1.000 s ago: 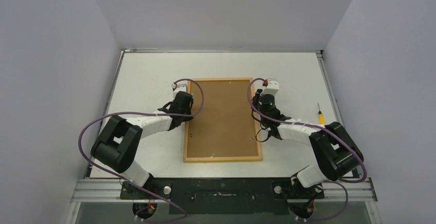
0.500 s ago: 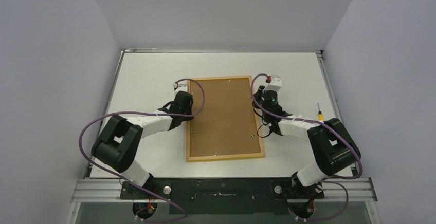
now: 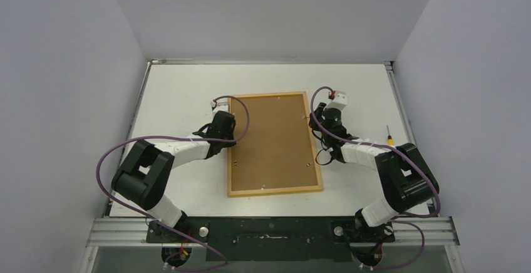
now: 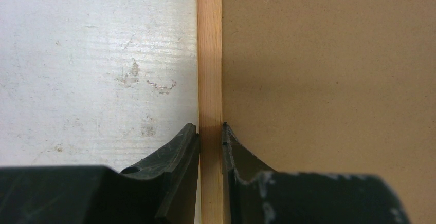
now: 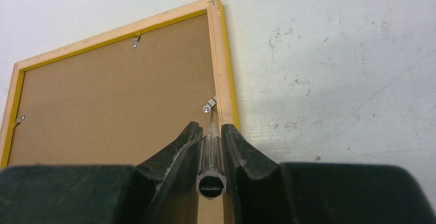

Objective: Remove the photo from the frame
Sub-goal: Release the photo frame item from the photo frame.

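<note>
The frame (image 3: 272,141) lies face down on the table, brown backing up, with a light wood rim. The photo is hidden under the backing. My left gripper (image 3: 230,139) is shut on the frame's left rim; in the left wrist view (image 4: 210,129) the fingers clamp the wood strip (image 4: 209,54). My right gripper (image 3: 315,119) is at the right rim, shut on a clear-handled screwdriver (image 5: 211,157). The screwdriver's tip touches a small metal tab (image 5: 210,104) on the frame (image 5: 113,100).
A small yellow-handled screwdriver (image 3: 390,140) lies on the white table right of the frame. More metal tabs sit on the far rim (image 5: 135,41) and the left rim (image 5: 19,119). Grey walls enclose the table on three sides.
My right gripper has moved farther along the right rim toward the far end. The frame has turned slightly, its near end shifting right. The left gripper has kept its hold.
</note>
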`<state>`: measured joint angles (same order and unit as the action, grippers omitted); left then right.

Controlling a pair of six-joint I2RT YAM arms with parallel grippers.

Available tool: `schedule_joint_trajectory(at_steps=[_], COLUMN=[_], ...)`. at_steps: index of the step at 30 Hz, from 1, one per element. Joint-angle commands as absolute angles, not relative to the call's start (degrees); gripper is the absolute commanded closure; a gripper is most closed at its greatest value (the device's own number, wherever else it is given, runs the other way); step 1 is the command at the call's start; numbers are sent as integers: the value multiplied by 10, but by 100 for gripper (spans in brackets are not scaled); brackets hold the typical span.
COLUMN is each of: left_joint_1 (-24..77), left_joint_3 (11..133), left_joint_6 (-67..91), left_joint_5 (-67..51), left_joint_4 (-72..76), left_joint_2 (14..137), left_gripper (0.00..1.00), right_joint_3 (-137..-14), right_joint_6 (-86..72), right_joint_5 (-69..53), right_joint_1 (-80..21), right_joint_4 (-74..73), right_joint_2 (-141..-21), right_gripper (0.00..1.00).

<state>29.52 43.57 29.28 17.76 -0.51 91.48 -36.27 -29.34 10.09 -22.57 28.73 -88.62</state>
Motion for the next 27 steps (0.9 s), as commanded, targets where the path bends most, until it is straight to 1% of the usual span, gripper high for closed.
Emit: schedule_joint_trajectory(at_steps=[1, 11, 22, 27], left_joint_1=[290, 290, 290, 290], left_joint_3=[447, 444, 443, 442], left_joint_6=[290, 277, 265, 267], left_joint_5=[187, 168, 149, 151], left_joint_4=[-25, -17, -9, -10], left_joint_2=[919, 919, 922, 918], left_gripper=[100, 100, 100, 100], right_joint_3=[-361, -371, -381, -379], right_joint_6=[-289, -291, -275, -278], right_joint_5=[127, 119, -10, -2], right_joint_1=[-214, -212, -213, -212], right_joint_4=[276, 277, 329, 318], right_joint_2=[-890, -900, -927, -916], right_gripper=[95, 95, 95, 95])
